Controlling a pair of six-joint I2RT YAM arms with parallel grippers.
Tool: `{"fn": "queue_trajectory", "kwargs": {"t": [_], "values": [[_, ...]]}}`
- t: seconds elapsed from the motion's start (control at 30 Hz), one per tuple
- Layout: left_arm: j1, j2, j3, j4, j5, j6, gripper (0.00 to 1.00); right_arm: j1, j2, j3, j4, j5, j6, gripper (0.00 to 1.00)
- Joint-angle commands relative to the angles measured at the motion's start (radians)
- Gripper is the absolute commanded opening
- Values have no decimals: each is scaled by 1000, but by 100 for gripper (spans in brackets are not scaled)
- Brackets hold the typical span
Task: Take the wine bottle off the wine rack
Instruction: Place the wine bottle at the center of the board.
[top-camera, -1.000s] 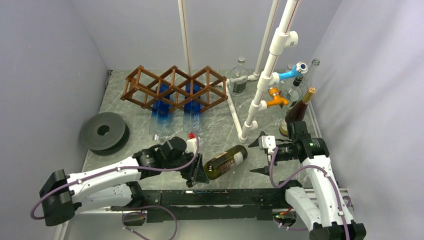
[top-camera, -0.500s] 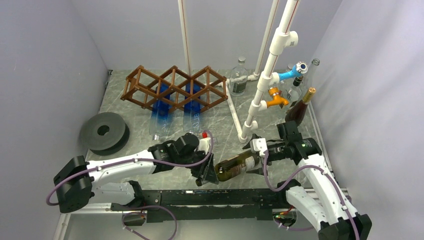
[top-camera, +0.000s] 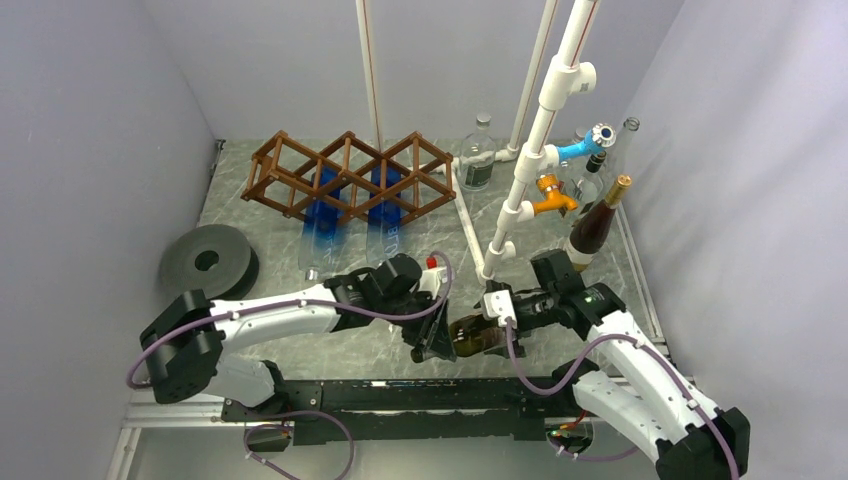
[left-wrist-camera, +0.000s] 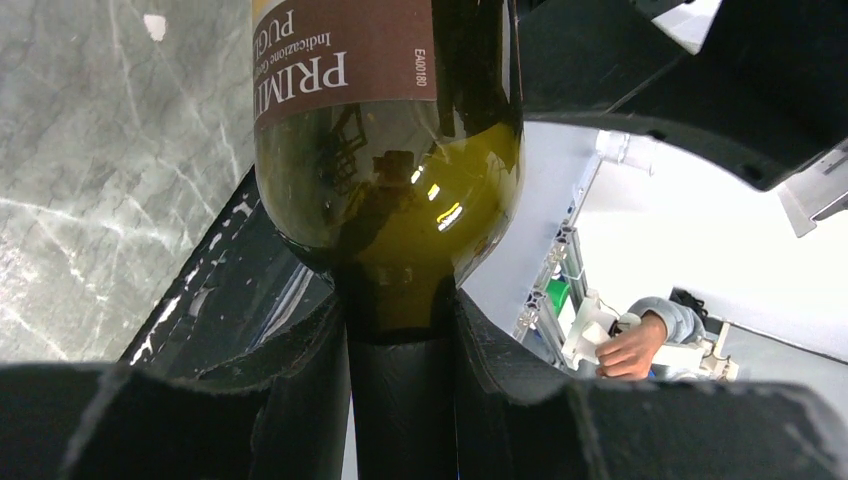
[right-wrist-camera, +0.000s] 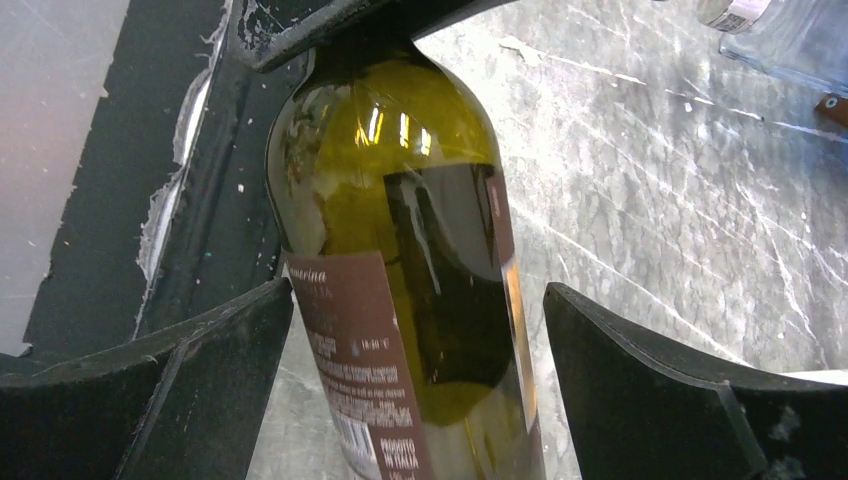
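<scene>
The left gripper (left-wrist-camera: 400, 345) is clenched on the neck of the wine bottle (left-wrist-camera: 390, 190). Its arm is stretched low and rightward along the near edge of the table (top-camera: 430, 225). The right gripper (right-wrist-camera: 418, 300) stands released, its arm bent inward. Its wrist view shows a gap between each finger and the bottle's labelled body, which the top view hides. The bottle lies roughly level between both grippers, with the wine rack (top-camera: 345, 178) well beyond them at the back.

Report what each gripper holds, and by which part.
Left gripper clamps the wine bottle by its neck. Right gripper straddles the bottle's body, jaws open, holding nothing.
</scene>
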Motion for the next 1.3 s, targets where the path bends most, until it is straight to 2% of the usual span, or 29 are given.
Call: {"fn": "queue_trajectory", "kwargs": {"t": [0.0, 0.2, 0.37, 0.5, 0.57, 0.63, 0.7, 0.73, 0.8, 0.87, 1.1, 1.17, 1.27], "values": [[-6, 22, 112, 113, 88, 30, 0, 35, -15, -24, 78, 52, 21, 99], [0, 82, 179, 61, 128, 57, 0, 85, -16, -58, 123, 156, 22, 98], [8, 110, 200, 41, 149, 71, 0, 96, -19, -68, 144, 182, 29, 96], [16, 115, 203, 28, 154, 82, 0, 97, -24, -70, 147, 180, 27, 87], [22, 114, 204, 24, 158, 86, 0, 98, -20, -68, 148, 180, 28, 78], [27, 113, 206, 12, 158, 95, 0, 100, -7, -63, 140, 174, 22, 56], [32, 111, 210, 4, 158, 101, 0, 100, 1, -53, 135, 166, 26, 27], [36, 111, 209, 3, 157, 103, 0, 101, 1, -50, 134, 163, 29, 17], [42, 109, 203, 8, 159, 102, 0, 101, 0, -44, 129, 157, 33, 5], [47, 109, 190, 27, 165, 94, 9, 100, 0, -37, 124, 149, 41, 0], [47, 95, 148, 62, 166, 81, 50, 93, 8, -12, 114, 144, 70, 0], [48, 86, 144, 52, 164, 83, 65, 82, 4, 0, 109, 133, 77, 0], [48, 68, 134, 42, 158, 92, 74, 65, -2, 5, 98, 112, 76, 0]]}}
